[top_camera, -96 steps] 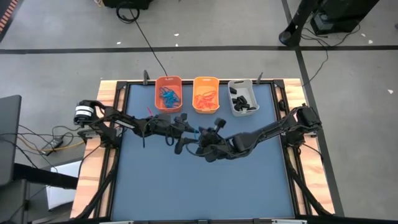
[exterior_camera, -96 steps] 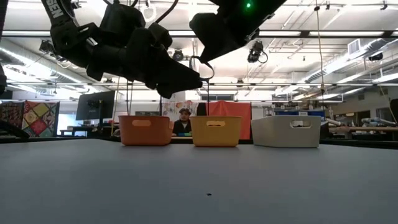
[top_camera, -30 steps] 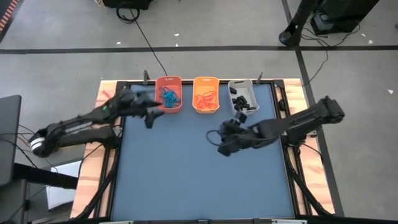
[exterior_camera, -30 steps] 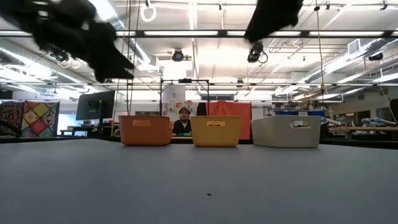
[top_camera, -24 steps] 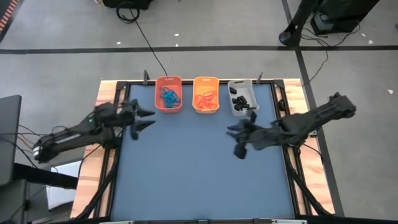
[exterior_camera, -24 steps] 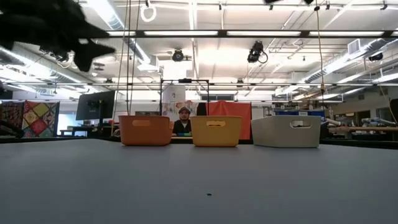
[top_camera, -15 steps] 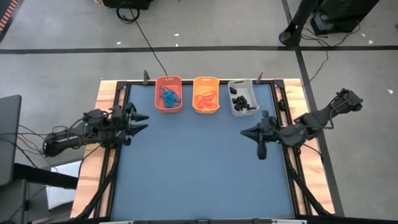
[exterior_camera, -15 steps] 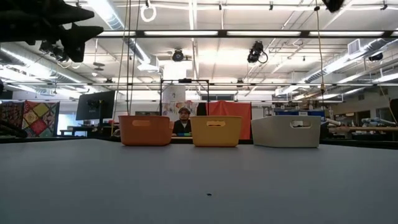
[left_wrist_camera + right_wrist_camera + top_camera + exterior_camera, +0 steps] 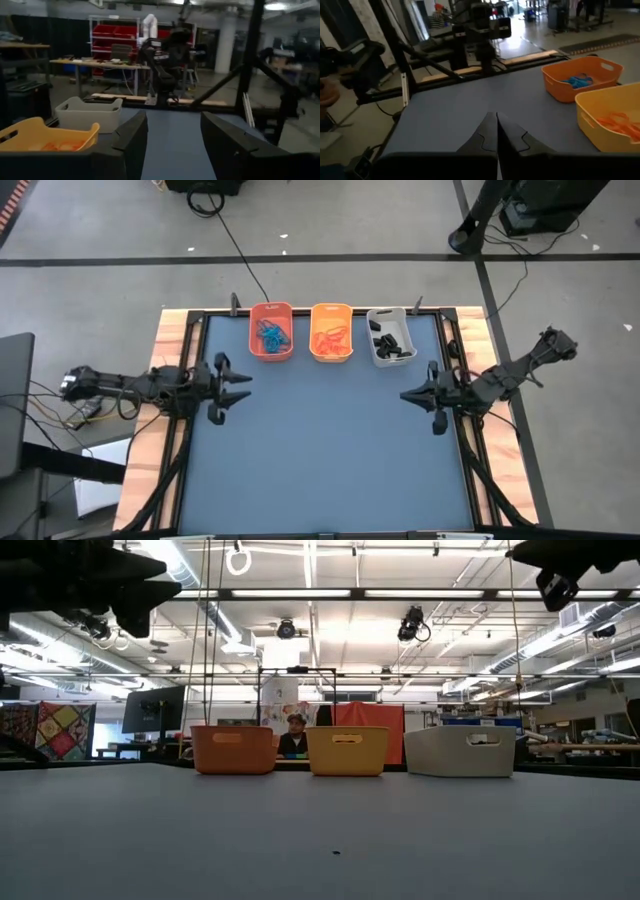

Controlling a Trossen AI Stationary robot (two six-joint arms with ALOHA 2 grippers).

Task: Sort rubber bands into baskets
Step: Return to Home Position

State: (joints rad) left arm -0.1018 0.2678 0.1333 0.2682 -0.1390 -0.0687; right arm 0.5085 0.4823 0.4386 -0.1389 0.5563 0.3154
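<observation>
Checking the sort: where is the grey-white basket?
High view: the grey-white basket sits rightmost in the far-edge row, beside the yellow-orange basket.

Rectangular table [image 9: 320,440]: dark blue mat top, wooden side edges. Along its far edge, one row, upright and slightly apart: orange plastic bin [image 9: 233,750], yellow-orange plastic bin [image 9: 347,751], light grey plastic bin [image 9: 460,751].

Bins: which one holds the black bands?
The light grey bin, rightmost of the row in the high view. It holds black bands; the orange bin holds blue bands, the yellow-orange bin orange bands.
</observation>
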